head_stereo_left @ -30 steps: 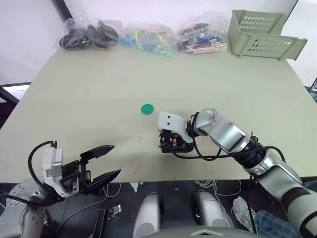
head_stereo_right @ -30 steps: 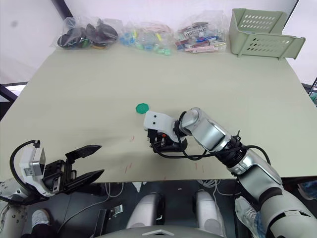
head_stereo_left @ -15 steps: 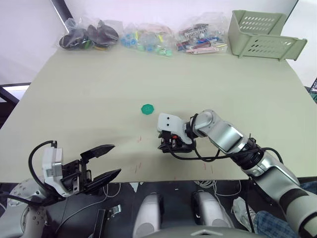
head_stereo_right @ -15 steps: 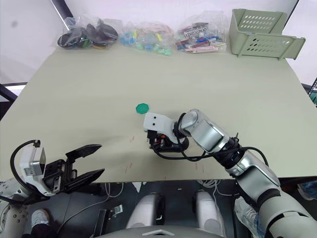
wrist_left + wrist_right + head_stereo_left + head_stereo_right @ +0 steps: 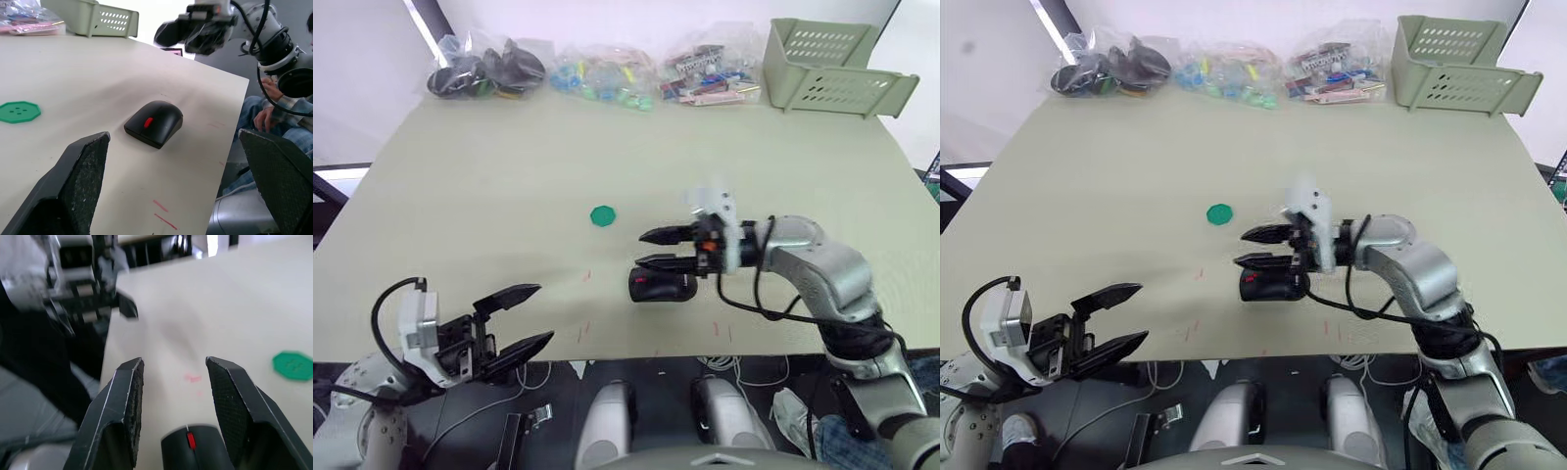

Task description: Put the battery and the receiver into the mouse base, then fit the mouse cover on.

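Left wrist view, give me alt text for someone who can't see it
A closed black mouse with a red scroll wheel sits on a pale table, seen between the left gripper's two open black fingers. The right gripper hovers open above it, and a flat green disc lies off to one side.

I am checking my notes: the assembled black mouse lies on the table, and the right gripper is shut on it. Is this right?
Not quite. The right gripper is open and lifted clear of the mouse, as the left eye view shows. The mouse does lie assembled on the table.
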